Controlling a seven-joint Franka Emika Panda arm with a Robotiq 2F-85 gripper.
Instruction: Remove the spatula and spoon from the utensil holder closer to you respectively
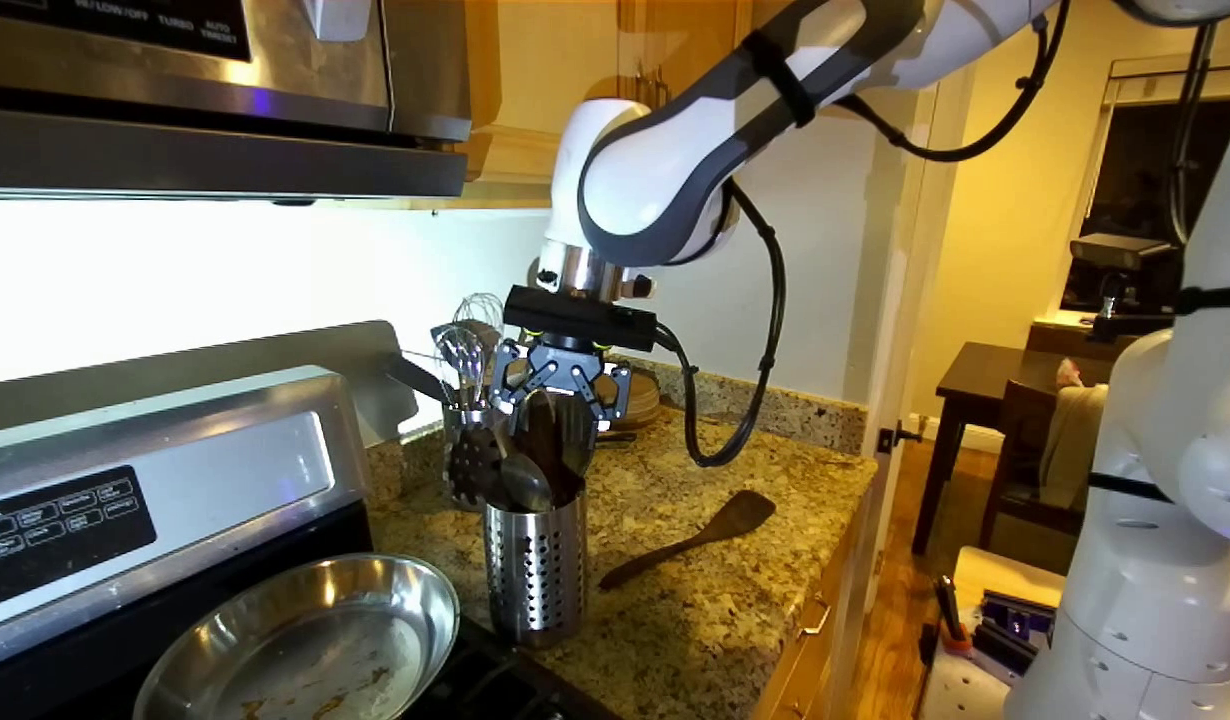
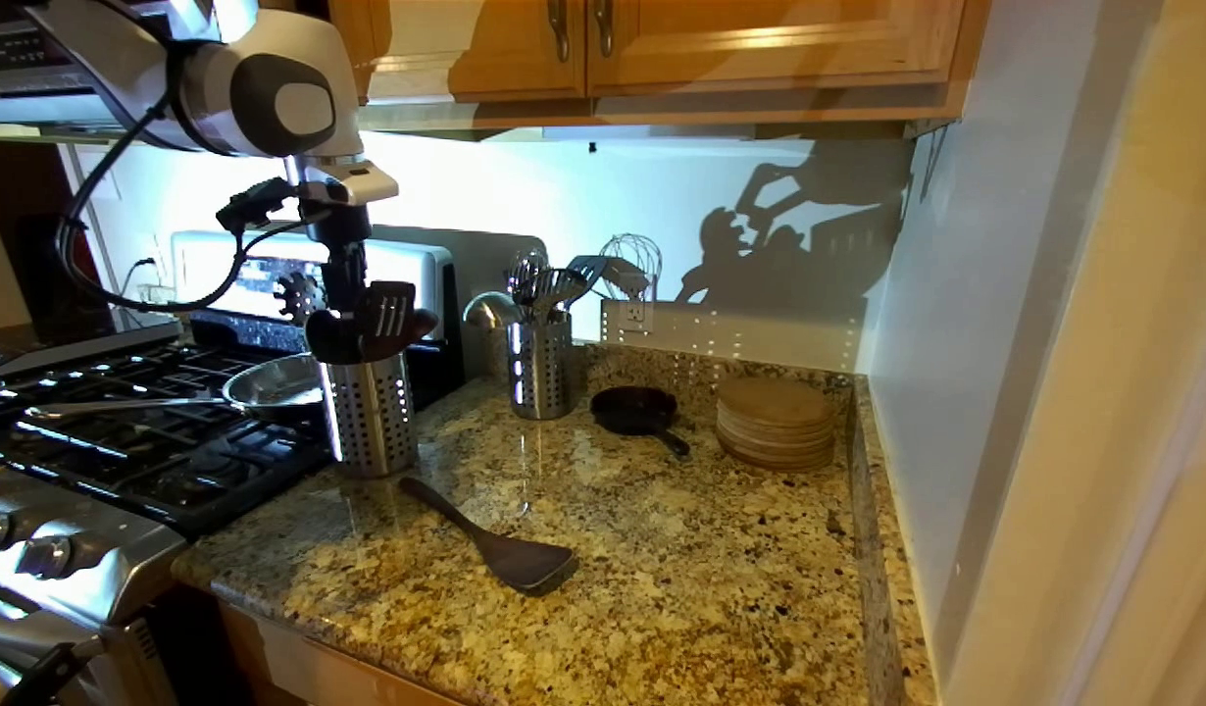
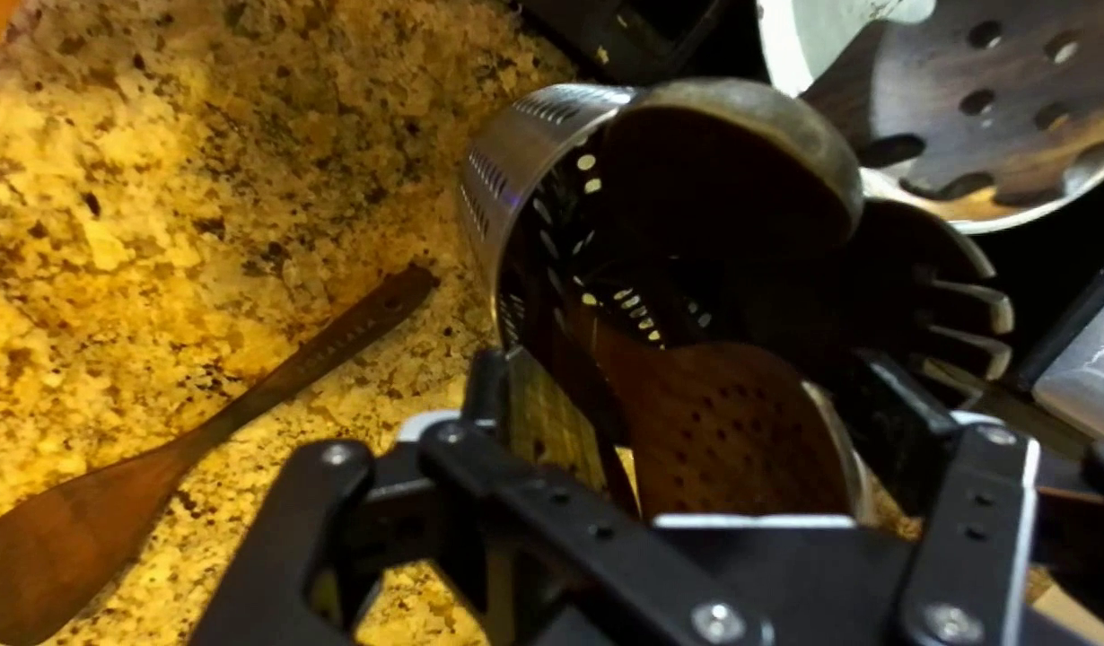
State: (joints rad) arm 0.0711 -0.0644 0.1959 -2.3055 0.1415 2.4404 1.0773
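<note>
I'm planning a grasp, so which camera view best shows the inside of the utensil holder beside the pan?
The wrist view: it looks down into the utensil holder, showing part of the perforated inner wall, though utensils hide much. Both exterior views show mostly its outside, with utensils sticking out.

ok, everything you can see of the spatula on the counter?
The spatula is dark brown and looks wooden: a long, slim handle widening into a broad, flat head. Near the handle's end are a small hole and lettering I can't read surely. It lies loose on the speckled counter, touching nothing else visible, handle end pointing toward the perforated metal utensil holder beside it.
</note>
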